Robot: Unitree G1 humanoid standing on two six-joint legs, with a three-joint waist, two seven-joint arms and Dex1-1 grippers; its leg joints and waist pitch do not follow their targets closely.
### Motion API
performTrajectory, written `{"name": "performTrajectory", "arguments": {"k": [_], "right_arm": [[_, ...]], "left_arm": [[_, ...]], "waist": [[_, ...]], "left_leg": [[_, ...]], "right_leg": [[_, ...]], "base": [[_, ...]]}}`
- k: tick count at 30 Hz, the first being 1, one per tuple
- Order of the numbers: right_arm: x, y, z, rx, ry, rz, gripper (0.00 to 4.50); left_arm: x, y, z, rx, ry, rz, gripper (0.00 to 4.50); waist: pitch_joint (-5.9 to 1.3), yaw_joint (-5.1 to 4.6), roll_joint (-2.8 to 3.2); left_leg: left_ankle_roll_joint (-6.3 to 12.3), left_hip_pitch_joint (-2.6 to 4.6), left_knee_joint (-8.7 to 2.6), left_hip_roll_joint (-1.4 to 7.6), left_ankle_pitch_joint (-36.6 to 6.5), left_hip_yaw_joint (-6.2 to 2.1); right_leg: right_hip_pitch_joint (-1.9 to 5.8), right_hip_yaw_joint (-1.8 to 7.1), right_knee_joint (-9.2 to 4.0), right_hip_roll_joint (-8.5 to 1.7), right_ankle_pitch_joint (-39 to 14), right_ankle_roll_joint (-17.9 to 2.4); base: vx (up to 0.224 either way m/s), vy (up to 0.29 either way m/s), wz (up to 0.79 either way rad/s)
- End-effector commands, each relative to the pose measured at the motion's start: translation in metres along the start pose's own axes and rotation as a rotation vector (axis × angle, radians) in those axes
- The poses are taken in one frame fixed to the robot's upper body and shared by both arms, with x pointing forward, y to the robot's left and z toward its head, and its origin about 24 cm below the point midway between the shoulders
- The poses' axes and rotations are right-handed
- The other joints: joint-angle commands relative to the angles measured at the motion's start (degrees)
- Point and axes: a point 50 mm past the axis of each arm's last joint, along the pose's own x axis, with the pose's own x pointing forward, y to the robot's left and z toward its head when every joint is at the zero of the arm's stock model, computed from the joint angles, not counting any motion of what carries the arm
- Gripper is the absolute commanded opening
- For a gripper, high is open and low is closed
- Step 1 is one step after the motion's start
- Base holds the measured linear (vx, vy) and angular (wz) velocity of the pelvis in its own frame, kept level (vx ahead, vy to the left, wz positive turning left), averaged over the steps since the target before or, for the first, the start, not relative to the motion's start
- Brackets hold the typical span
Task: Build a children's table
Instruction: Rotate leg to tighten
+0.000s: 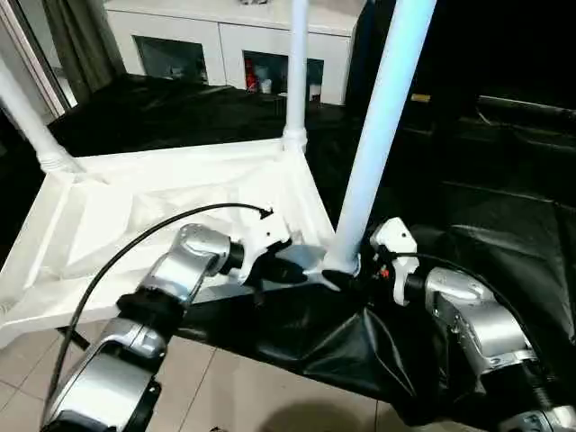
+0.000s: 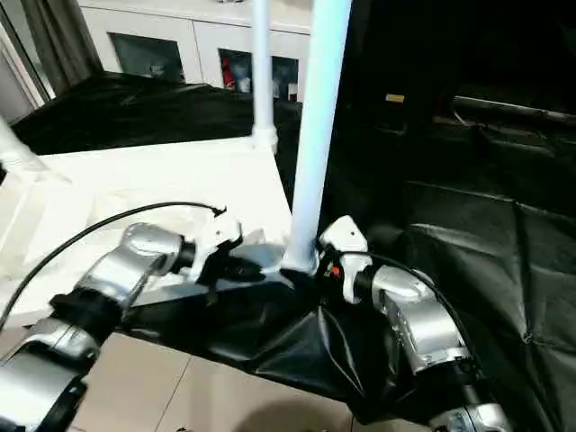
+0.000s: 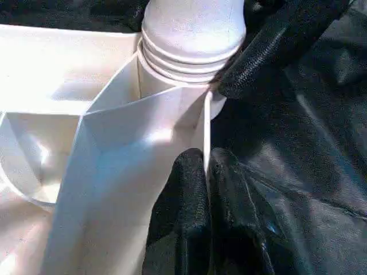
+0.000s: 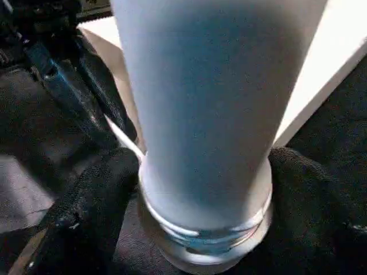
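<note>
The children's table lies upside down, its white top [image 1: 180,207] with the ribbed underside facing up on black cloth. Three white legs stand upright in corner sockets: one at the near right corner [image 1: 378,135], one at the far right [image 1: 297,63] and one at the left [image 1: 27,117]. My left gripper [image 1: 283,268] is shut on the top's thin rim [image 3: 203,123] just beside the near right socket. My right gripper [image 1: 346,274] straddles the base of the near right leg [image 4: 200,114], one black finger [image 4: 97,200] on each side, jaws open.
The black-draped table [image 1: 504,243] carries the work and stretches off to the right and back. A white cabinet with glass doors [image 1: 225,40] stands behind it. Tiled floor [image 1: 234,396] shows below the table's near edge, between my forearms.
</note>
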Motion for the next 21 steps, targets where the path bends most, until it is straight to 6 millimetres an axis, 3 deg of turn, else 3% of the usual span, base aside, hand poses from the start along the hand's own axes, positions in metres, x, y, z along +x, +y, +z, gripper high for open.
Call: {"name": "performTrajectory", "arguments": {"k": [1, 6, 8, 14, 21], "right_arm": [[-0.0002, 0.0021, 0.0019, -0.009, -0.017, 0.025, 3.80], [0.0001, 0.0042, 0.0029, -0.006, -0.032, 0.056, 3.80], [0.0001, 0.0054, 0.0027, 0.001, -0.039, 0.066, 3.63], [0.0000, 0.0074, 0.0016, 0.006, -0.047, 0.075, 3.01], [0.0023, 0.0085, -0.0004, 0.029, -0.063, 0.060, 2.77]], "left_arm": [[0.0019, -0.0022, 0.0117, 0.033, -0.036, -0.039, 0.00], [0.0016, -0.0038, 0.0108, 0.034, -0.028, -0.044, 0.00], [0.0019, -0.0045, 0.0103, 0.028, -0.030, -0.046, 0.00], [0.0024, -0.0063, 0.0079, 0.022, -0.023, -0.048, 0.00], [0.0030, -0.0072, 0.0071, 0.013, -0.023, -0.043, 0.00]], "waist": [[-3.79, 0.07, -0.44], [-3.85, 0.20, -0.52], [-3.83, 0.27, -0.31], [-3.81, 0.56, -0.46], [-3.85, 0.67, -0.42]], "left_leg": [[4.50, -0.11, -3.79, 1.34, -7.39, -0.04], [4.51, -0.18, -3.81, 1.39, -6.73, -0.09], [4.67, -0.13, -3.77, 1.38, -6.50, -0.08], [4.46, -0.08, -3.78, 1.33, -6.96, -0.01], [4.26, -0.16, -3.79, 1.37, -6.61, -0.05]], "right_leg": [[3.64, 3.06, -3.83, -3.99, -12.36, -11.92], [3.67, 3.05, -3.76, -3.96, -12.11, -11.64], [3.59, 3.05, -3.72, -3.93, -11.42, -11.93], [3.59, 3.05, -3.87, -3.93, -12.57, -11.53], [3.59, 3.05, -3.81, -3.95, -12.43, -11.26]], "base": [[0.000, 0.000, 0.00], [0.000, 0.000, 0.00], [0.000, 0.000, 0.00], [0.000, 0.000, 0.00], [0.000, 0.000, 0.00]]}}
